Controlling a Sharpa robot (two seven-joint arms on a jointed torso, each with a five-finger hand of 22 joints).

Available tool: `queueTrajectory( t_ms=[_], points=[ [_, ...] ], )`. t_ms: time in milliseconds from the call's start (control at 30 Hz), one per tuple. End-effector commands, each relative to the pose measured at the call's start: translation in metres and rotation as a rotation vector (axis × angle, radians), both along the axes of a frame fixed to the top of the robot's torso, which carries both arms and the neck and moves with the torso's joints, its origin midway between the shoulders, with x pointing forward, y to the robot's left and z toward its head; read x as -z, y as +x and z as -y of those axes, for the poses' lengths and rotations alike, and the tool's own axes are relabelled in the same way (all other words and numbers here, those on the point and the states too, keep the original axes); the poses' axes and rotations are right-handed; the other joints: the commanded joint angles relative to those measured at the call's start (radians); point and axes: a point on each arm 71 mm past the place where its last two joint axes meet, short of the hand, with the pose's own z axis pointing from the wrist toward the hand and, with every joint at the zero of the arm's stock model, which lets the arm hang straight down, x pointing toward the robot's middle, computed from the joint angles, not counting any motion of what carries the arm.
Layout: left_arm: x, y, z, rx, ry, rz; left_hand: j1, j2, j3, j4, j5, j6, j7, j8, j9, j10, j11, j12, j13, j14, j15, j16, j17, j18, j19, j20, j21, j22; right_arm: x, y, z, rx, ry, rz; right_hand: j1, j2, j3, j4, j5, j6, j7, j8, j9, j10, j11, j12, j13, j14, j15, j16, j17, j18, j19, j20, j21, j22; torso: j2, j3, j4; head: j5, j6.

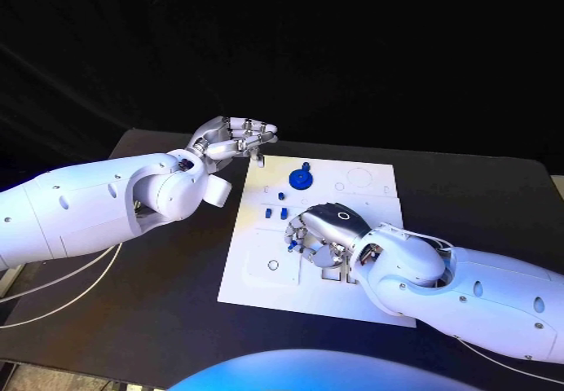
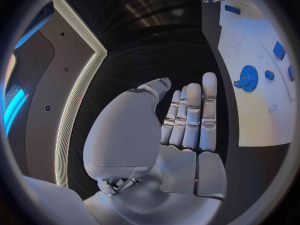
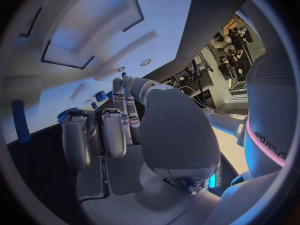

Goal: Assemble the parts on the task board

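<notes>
Hard to tell whether right hand (image 1: pixel 323 236), curled low over task board (image 1: pixel 364 183) centre, grips any part. Left hand (image 1: pixel 235 137) at eleven o'clock, fingers straight, holding nothing. Blue gear (image 1: pixel 302 178) at twelve.

Robotics lab, black table (image 1: pixel 153 293) against dark backdrop, equipment racks and cables (image 3: pixel 222 50) behind

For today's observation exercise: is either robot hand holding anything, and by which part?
The left hand holds nothing, fingers straight in its wrist view. The right hand lies over the task board; whether it holds anything cannot be told.
</notes>
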Motion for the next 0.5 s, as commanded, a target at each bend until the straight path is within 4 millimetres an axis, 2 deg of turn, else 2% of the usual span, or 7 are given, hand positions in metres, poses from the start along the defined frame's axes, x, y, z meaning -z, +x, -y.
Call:
queueTrajectory(
  t_ms=[33,500],
  points=[
    [-0.0004,-0.0003,0.0020,0.018,-0.012,-0.001,0.000,-0.007,0.005,-0.003,-0.005,-0.008,0.001,-0.007,-0.001,-0.006,0.000,0.005,-0.001,-0.005,0.001,-0.004,-0.002,0.014,-0.002,0.005,-0.006,-0.002,0.0027,-0.0011,-0.0006,-0.016,-0.034,0.000,-0.014,0.001,-0.001,-0.007,-0.003,0.005,0.001,0.004,0.002,-0.003,-0.007,-0.008,0.001,0.050,-0.008,-0.005,0.036,-0.016,0.066,-0.007,-0.001,0.222,0.000,0.0003,0.0008,0.000,-0.002],
    [-0.0002,-0.0004,0.0019,0.019,-0.012,-0.002,0.000,-0.007,0.005,-0.003,-0.005,-0.008,0.001,-0.007,-0.001,-0.006,0.000,0.005,-0.001,-0.005,0.001,-0.004,-0.002,0.014,-0.002,0.005,-0.006,-0.002,0.0069,0.0007,-0.0014,-0.014,-0.052,-0.003,-0.014,0.001,-0.001,-0.007,-0.003,0.005,0.001,0.004,0.002,-0.003,-0.007,-0.008,0.001,0.050,-0.008,-0.005,0.036,-0.016,0.066,-0.007,-0.001,0.222,0.000,0.0001,0.0005,0.002,-0.005]
  ],
)
